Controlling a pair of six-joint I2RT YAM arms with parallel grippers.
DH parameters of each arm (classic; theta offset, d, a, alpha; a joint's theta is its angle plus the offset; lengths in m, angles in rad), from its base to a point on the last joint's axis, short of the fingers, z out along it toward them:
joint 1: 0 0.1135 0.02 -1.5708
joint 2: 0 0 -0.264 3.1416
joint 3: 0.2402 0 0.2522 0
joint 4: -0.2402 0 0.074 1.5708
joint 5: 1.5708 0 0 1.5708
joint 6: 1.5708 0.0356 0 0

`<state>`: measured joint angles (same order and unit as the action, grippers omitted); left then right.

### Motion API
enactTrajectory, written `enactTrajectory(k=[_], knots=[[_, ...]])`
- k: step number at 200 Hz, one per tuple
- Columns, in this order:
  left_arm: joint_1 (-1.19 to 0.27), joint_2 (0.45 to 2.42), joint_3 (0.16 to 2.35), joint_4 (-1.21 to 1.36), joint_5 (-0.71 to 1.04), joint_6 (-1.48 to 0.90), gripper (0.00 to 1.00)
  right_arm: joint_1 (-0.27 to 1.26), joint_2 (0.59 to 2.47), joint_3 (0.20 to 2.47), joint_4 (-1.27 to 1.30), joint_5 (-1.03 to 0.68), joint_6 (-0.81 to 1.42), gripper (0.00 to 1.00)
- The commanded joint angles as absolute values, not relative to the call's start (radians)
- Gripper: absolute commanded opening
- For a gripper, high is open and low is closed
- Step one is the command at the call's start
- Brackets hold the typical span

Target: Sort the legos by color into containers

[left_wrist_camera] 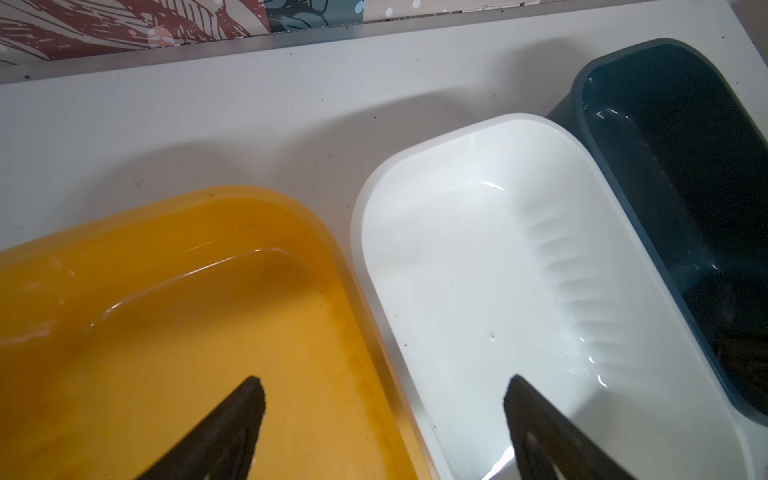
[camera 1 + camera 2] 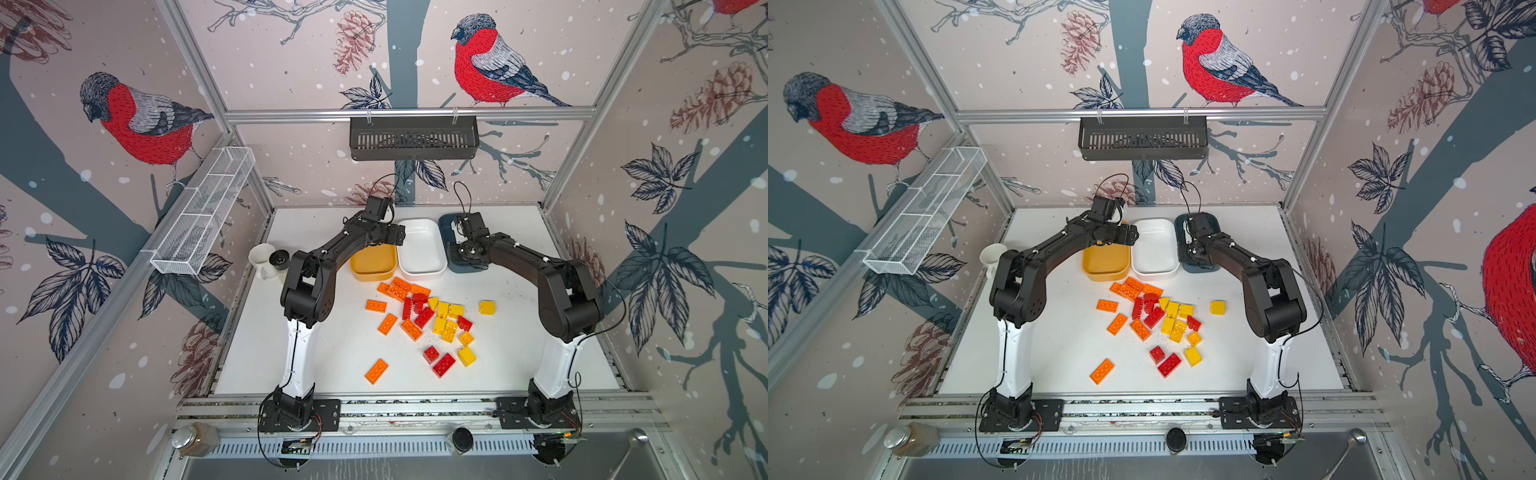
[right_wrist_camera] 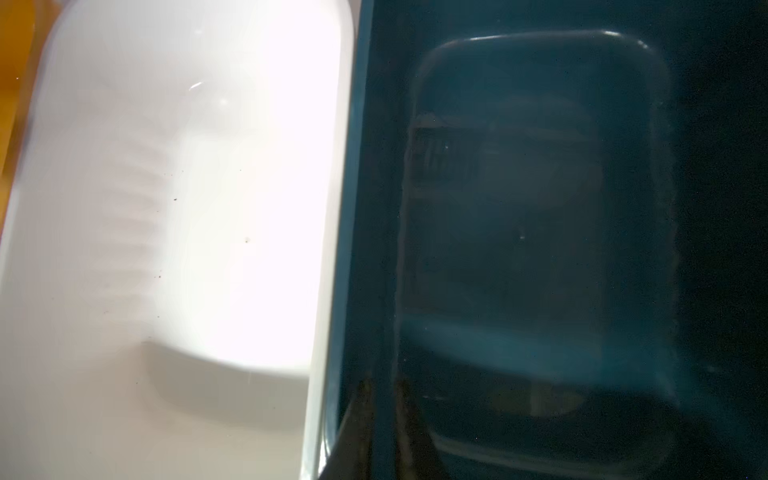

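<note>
White worktop (image 2: 332,399) lies mostly bare at 8 o'clock of the legos (image 2: 424,318), glossy studded red, orange and yellow bricks heaped mid-surface. At their 12 o'clock, three smooth rounded containers (image 2: 420,272) sit side by side. Over the yellow and white rims the left hand (image 1: 384,390) gapes empty; the right hand (image 3: 382,386), pinched closed, hangs over the teal container (image 3: 540,208).

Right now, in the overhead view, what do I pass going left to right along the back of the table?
white jug → black-lidded jar → yellow tub → white tub → blue tub
</note>
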<state>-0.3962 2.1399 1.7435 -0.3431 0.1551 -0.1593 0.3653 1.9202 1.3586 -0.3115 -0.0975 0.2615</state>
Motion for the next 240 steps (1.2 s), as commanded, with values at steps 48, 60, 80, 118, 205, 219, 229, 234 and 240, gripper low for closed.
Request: enactTrajectory(k=[48,60,80,118,205,219,229,234,240], knots=[[-0.415,1.971,1.581,-0.275,0.152,-0.224,0.97,0.364,1.889,1.322,-0.269,-0.202,0.252,0.13],[-0.426,1.944,1.554,-0.267,0.15,-0.229,0.97,0.363,1.88,1.315,-0.267,-0.209,0.252,0.13],[-0.448,1.895,1.504,-0.255,0.138,-0.242,0.97,0.359,1.836,1.282,-0.253,-0.18,0.272,0.13],[-0.507,1.749,1.347,-0.223,0.096,-0.324,0.97,0.374,1.606,1.089,-0.22,-0.09,0.334,0.44],[-0.554,1.221,0.849,-0.194,-0.101,-0.478,0.97,0.334,1.098,0.534,-0.197,0.098,0.46,0.95],[-0.551,1.149,0.781,-0.166,-0.132,-0.5,0.97,0.333,1.108,0.506,-0.159,0.082,0.46,0.99],[-0.551,1.109,0.742,-0.142,-0.161,-0.516,0.97,0.334,1.134,0.511,-0.154,0.073,0.452,0.99],[-0.551,1.091,0.726,-0.124,-0.174,-0.525,0.97,0.336,1.152,0.519,-0.155,0.076,0.447,0.99],[-0.551,1.077,0.711,-0.111,-0.197,-0.537,0.97,0.335,1.181,0.534,-0.161,0.09,0.446,0.98]])
